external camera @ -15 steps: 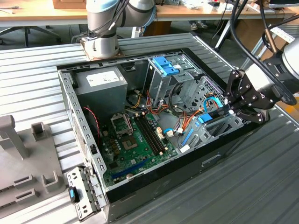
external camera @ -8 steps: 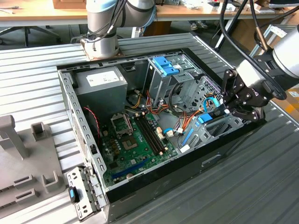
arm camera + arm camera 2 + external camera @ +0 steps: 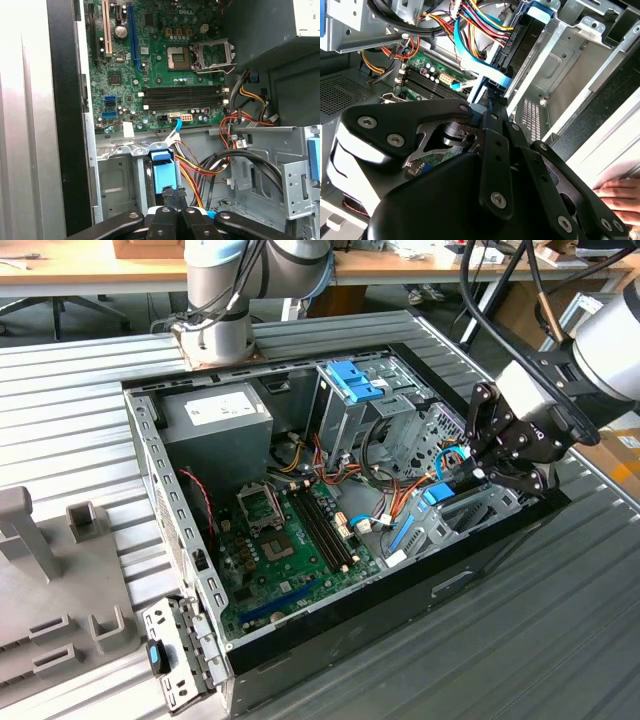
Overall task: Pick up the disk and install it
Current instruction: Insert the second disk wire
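The disk (image 3: pixel 164 176) stands on edge in the metal drive bay (image 3: pixel 478 512) at the exterior view's right side of the open computer case. In the first wrist view only its blue rail end shows. Its dark edge (image 3: pixel 520 42) with a blue rail shows in the second wrist view. In the exterior view the disk (image 3: pixel 440 493) is a blue patch inside the bay. My gripper (image 3: pixel 470 475) hangs right over it, fingers shut together. In both wrist views the gripper (image 3: pixel 175 193) (image 3: pixel 492 97) has its tips at the disk's blue end; I cannot tell whether they touch it.
Bundled coloured cables (image 3: pixel 210 165) and a light blue flat cable (image 3: pixel 482 70) run beside the bay. The motherboard (image 3: pixel 290 540), a grey power-supply box (image 3: pixel 215 415) and a cage with a blue latch (image 3: pixel 350 380) share the case. A person's hand (image 3: pixel 620 192) rests outside the case wall.
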{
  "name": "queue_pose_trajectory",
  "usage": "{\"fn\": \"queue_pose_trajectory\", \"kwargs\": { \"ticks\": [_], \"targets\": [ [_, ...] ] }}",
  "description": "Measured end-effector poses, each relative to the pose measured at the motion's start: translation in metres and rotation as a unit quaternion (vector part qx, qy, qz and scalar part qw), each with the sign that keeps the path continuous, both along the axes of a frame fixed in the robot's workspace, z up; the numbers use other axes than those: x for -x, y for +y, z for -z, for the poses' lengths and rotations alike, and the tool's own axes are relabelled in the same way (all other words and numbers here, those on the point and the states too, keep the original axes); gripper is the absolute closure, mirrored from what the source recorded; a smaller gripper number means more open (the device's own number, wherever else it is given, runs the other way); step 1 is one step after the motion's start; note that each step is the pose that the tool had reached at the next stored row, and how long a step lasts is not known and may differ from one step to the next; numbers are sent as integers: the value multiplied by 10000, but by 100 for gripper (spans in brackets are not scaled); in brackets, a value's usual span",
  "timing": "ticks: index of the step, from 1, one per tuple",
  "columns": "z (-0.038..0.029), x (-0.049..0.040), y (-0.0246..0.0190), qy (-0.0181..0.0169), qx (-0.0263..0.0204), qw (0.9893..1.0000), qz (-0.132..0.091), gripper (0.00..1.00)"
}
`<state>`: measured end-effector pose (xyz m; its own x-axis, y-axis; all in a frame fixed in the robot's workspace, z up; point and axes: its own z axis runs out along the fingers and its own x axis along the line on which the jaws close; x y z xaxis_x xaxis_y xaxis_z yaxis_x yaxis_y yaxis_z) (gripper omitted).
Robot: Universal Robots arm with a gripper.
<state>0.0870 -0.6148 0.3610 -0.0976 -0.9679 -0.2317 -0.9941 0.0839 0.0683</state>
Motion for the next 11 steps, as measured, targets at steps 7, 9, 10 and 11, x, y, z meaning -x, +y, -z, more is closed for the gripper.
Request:
{"fn": "queue_pose_trajectory", "kwargs": {
  "ticks": [7,9,10,11],
  "targets": [
    [-101,0,0,0,-7,10000,0,89],
    [-101,0,0,0,-7,10000,0,89],
    [-102,0,0,0,-7,10000,0,89],
    [-102,0,0,0,-7,10000,0,89]
  ]
}}
